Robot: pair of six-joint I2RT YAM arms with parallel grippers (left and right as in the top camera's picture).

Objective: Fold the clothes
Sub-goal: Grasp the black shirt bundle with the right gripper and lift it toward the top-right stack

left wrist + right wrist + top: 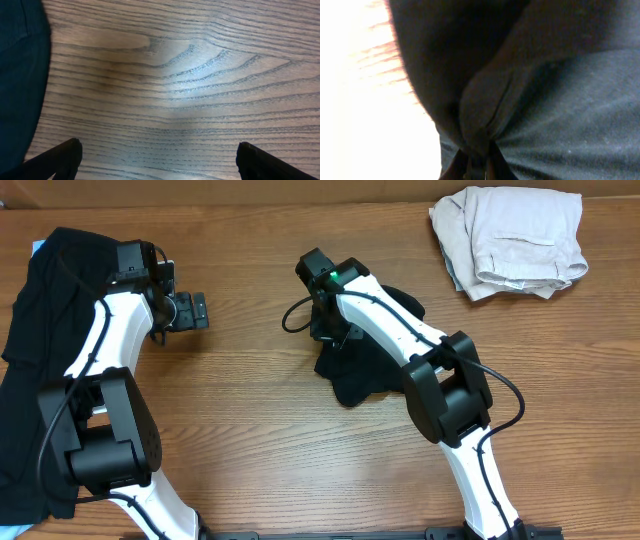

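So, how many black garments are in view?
2. The left garment lies at the left edge; the middle garment is bunched at the centre, pinched by the right gripper. The left heap may hide more.

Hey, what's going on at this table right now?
Two robot arms are folding clothes. The right arm has its jaws shut on a crumpled black garment mid-table. The left arm holds nothing, jaws open over bare table beside a black pile. A beige garment lies at the far right corner.
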